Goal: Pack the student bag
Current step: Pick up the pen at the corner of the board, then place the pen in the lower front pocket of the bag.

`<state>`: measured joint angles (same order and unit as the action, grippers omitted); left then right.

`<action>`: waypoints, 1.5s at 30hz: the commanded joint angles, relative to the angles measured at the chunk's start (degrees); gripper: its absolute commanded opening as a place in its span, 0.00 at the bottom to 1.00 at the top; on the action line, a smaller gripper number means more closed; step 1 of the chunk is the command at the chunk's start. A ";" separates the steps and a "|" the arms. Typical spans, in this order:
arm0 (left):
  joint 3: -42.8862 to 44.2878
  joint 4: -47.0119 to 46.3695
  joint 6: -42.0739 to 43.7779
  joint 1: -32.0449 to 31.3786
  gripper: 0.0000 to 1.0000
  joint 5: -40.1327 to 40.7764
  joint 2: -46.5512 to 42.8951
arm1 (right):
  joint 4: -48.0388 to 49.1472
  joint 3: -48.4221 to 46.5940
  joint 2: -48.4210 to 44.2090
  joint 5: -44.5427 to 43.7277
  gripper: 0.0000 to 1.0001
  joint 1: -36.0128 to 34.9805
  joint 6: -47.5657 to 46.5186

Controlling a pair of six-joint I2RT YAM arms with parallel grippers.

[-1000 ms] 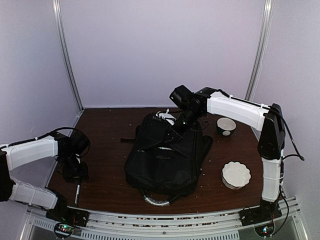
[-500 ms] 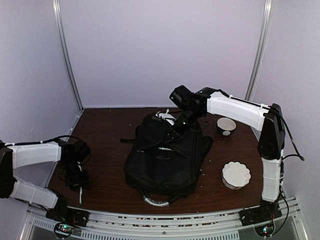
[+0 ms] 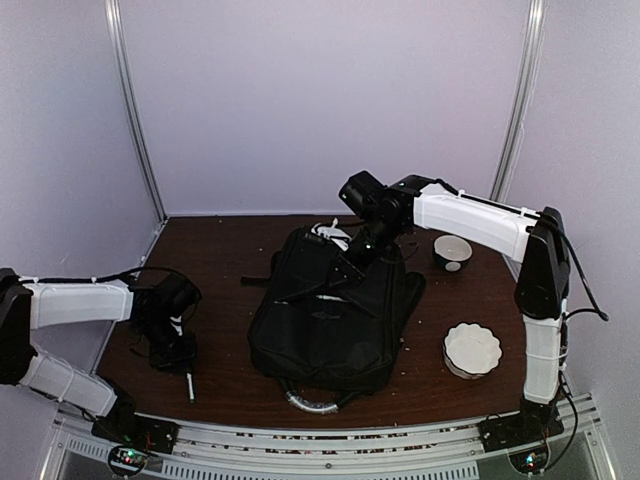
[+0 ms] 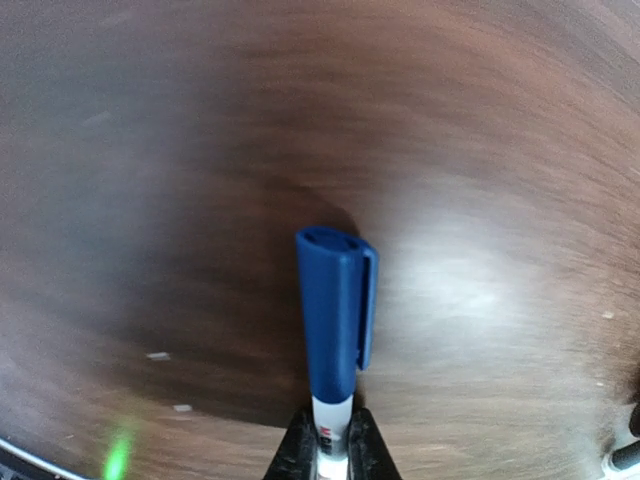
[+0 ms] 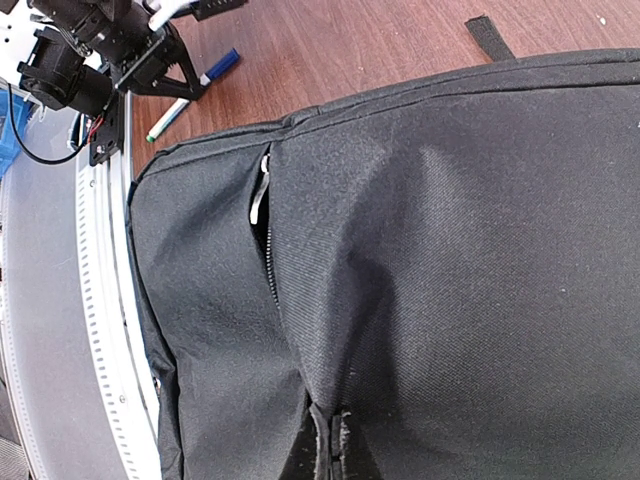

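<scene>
Student bag lies mid-table, well to the right of the left gripper, which pinches a blue-capped marker by its white barrel, cap pointing away from the table's near edge. The right gripper, the nearer arm, is pressed onto the bag's fabric at its far end.

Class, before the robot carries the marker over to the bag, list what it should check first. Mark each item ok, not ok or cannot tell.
1. Marker gripped by the left hand: ok, shut on its white barrel.
2. Blue cap on: ok.
3. Right hand holding the student bag: ok, it pinches the fabric.
4. Zip opening wide enough: not ok, only a narrow slit shows.
5. Marker tip lifted off the table: cannot tell.
</scene>
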<state>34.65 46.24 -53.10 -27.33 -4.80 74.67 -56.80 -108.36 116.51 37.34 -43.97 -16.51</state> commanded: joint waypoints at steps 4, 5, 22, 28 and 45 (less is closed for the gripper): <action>5.52 -5.72 -0.02 -7.77 0.00 -0.45 5.88 | 0.09 -0.10 -0.47 4.14 0.00 -0.56 -0.16; 6.72 -5.29 -0.02 -8.29 0.00 -0.07 5.59 | 0.08 -0.11 -0.57 4.10 0.00 -0.45 -0.17; 27.54 -12.10 21.79 -13.46 0.00 0.52 0.56 | 0.61 -0.49 0.23 4.50 0.00 -0.33 0.17; 28.09 -22.62 37.64 -16.32 0.00 -3.12 -2.23 | 0.29 -0.93 0.45 4.82 0.00 -0.35 1.03; 35.80 -20.93 79.97 -32.18 0.00 4.62 4.99 | 0.05 -1.50 -0.47 5.19 0.00 -0.25 1.63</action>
<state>65.30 26.74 13.91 -57.63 -3.99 74.83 -56.84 -108.38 117.03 37.82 -43.94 -16.01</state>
